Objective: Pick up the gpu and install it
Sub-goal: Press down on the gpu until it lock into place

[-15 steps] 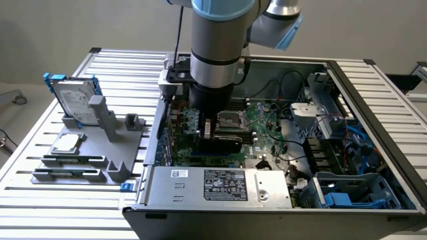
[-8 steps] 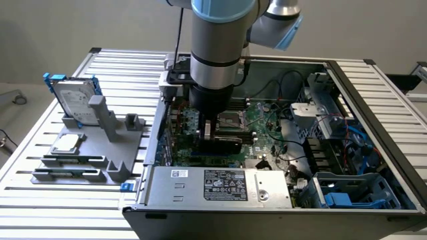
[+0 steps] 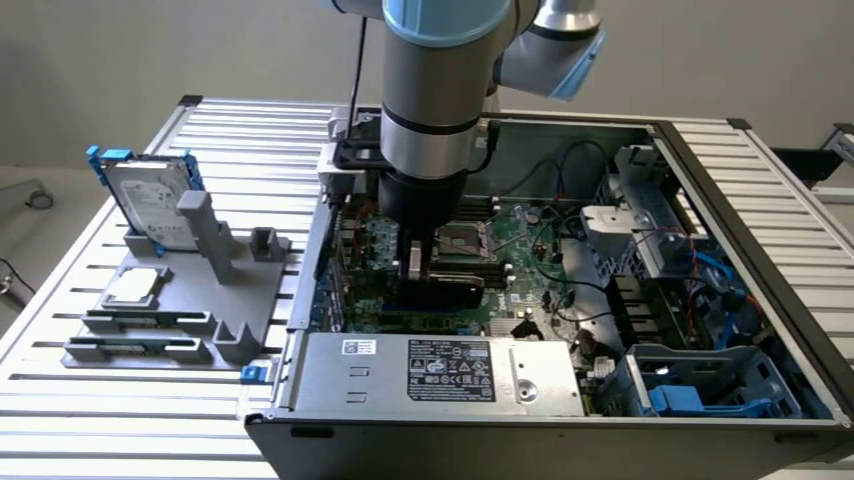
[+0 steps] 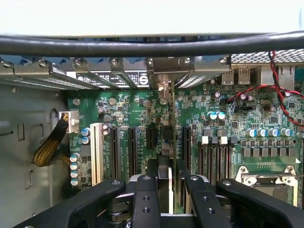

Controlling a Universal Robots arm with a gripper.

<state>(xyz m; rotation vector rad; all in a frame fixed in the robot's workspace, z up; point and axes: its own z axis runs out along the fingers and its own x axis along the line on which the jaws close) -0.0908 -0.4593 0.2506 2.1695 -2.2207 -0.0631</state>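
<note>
The arm is down inside the open grey computer case [image 3: 747,200], and the flat rectangular gpu [image 3: 445,290], with its glossy black shroud and thin silver end bracket, stands on edge above the green motherboard [image 4: 213,118]. The risk, as I judge it: if the card's lower edge sits off the black expansion slot [image 4: 150,137], pressing down could jam it against the board, or the bracket could catch the rear slot frame. The claw [image 4: 164,183] is clenched about halfway, black fingers [image 4: 145,199] pressed against both faces of the gpu, holding it upright over the slots.
</note>
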